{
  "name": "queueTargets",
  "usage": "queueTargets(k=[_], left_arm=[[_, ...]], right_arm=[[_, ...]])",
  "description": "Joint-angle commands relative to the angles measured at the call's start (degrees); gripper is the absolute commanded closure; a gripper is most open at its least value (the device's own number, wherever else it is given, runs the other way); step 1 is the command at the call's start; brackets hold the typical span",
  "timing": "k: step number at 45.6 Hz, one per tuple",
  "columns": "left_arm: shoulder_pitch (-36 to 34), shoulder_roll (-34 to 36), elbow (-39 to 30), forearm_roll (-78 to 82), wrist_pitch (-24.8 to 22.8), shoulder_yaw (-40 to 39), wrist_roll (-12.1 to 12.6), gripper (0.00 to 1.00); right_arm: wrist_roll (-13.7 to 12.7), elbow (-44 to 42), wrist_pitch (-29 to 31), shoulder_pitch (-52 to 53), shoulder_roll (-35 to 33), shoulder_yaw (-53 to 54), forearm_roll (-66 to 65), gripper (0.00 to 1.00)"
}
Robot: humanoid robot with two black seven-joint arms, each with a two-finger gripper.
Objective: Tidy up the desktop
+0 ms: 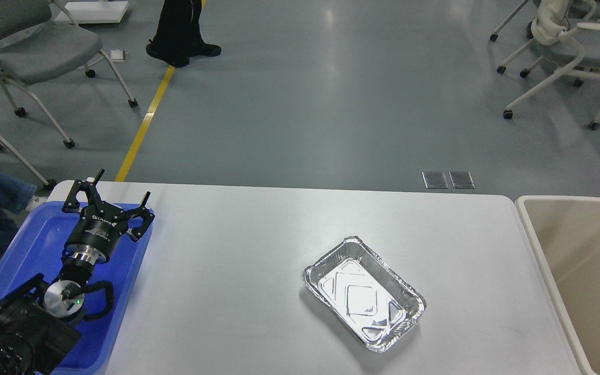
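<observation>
The desktop (258, 245) is a wide white-grey tabletop with rounded corners. A shiny rectangular foil container (364, 292) lies on it right of centre, turned at an angle and empty. My left gripper (121, 188) is open and empty, with its fingers spread above the far end of the blue tray (29, 245) at the desktop's left edge. My right gripper is out of view.
A beige plastic bin (576, 250) stands against the desktop's right edge; the part of its inside that shows is empty. Grey office chairs stand on the floor at far left and far right. A person's legs (177, 31) stand near the yellow floor line.
</observation>
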Motion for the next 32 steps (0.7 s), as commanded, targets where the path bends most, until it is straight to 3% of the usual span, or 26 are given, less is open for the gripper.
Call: queueTargets(k=[1, 8, 12, 17, 20, 22, 32], left_arm=[[0.0, 0.0, 0.0, 0.0, 0.0, 0.0, 0.0, 0.00], [0.0, 0.1, 0.0, 0.0, 0.0, 0.0, 0.0, 0.00], [0.0, 0.1, -0.1, 0.0, 0.0, 0.0, 0.0, 0.00], [0.0, 0.1, 0.0, 0.0, 0.0, 0.0, 0.0, 0.00], [0.0, 0.1, 0.0, 0.0, 0.0, 0.0, 0.0, 0.00], [0.0, 0.0, 0.0, 0.0, 0.0, 0.0, 0.0, 0.00], [0.0, 0.0, 0.0, 0.0, 0.0, 0.0, 0.0, 0.00]], right_arm=[[0.2, 12.4, 0.1, 4.3, -7.5, 19.5, -0.1, 0.00], [0.3, 24.0, 1.9, 3.4, -9.5, 32.0, -0.6, 0.00], [1.8, 28.0, 2.9, 3.2, -9.4, 36.3, -2.4, 0.00], [7.4, 32.3, 3.3, 2.9, -9.2, 39.3, -4.7, 0.00], [12.5, 35.3, 3.3, 2.9, -9.2, 40.1, -5.1, 0.00], [17.7, 38.7, 3.4, 2.7, -9.2, 40.3, -5.1, 0.00], [28.2, 43.5, 3.5, -2.2, -6.3, 44.2, -5.2, 0.00]])
